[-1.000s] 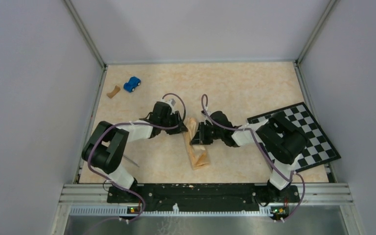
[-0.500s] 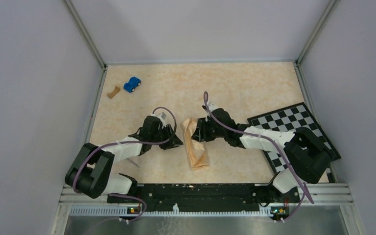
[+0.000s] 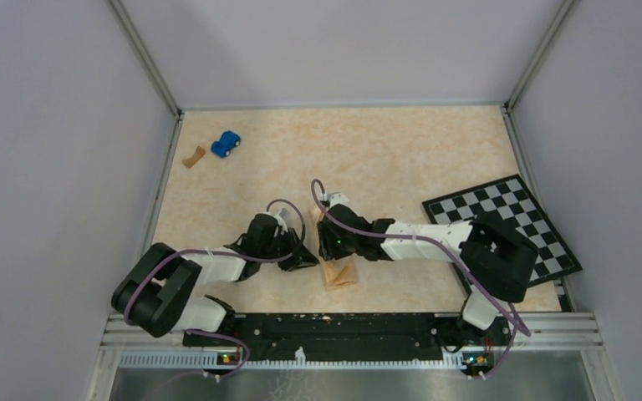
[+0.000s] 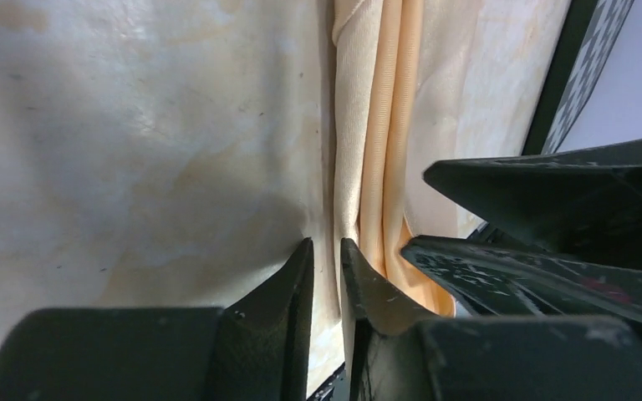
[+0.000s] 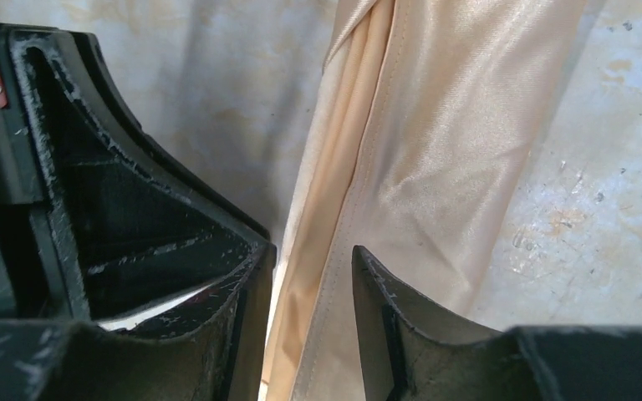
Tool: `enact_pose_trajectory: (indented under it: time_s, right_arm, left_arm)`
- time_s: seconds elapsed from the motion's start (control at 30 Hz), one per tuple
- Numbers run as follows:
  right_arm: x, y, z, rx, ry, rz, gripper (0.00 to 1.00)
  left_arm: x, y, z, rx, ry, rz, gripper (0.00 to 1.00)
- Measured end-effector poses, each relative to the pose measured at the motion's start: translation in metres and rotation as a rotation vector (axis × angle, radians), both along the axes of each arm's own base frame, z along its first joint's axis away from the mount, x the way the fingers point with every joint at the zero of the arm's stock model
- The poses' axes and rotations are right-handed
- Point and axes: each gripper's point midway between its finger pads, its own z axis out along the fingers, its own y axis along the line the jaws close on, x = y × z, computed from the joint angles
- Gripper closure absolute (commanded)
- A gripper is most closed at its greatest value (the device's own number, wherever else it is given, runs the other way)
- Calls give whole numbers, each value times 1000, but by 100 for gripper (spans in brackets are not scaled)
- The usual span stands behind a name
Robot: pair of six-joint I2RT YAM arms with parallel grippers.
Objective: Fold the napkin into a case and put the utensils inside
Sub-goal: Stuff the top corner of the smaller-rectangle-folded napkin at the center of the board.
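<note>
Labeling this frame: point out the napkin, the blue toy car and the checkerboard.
napkin [image 3: 340, 276], top external view, its uncovered near end.
blue toy car [image 3: 226, 143], top external view, middle of its body.
checkerboard [image 3: 510, 200], top external view, squares near its far corner.

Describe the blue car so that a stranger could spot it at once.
Look to the far left corner of the table. The car sits there, just right of a small brown scrap. It is a tiny toy and the only bright blue thing on the pale marbled surface.
</note>
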Motion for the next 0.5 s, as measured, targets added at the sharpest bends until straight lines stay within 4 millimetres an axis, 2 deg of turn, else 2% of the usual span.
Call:
enact_pose_trajectory:
  time_s: [0.13,0.33,0.5]
  right_arm:
    - [0,0,-13,-65,-7,-8,63]
    - [1,-4,-27,-123,-6,-13,86]
    - [-1,2,-25,-94,6,-6,95]
  left_arm:
    - [-3,-9,-2,-31,10,-5,84]
    - [-5,-19,-5,-71,29,-3,95]
    - [-6,-23,-5,-79,24,7,99]
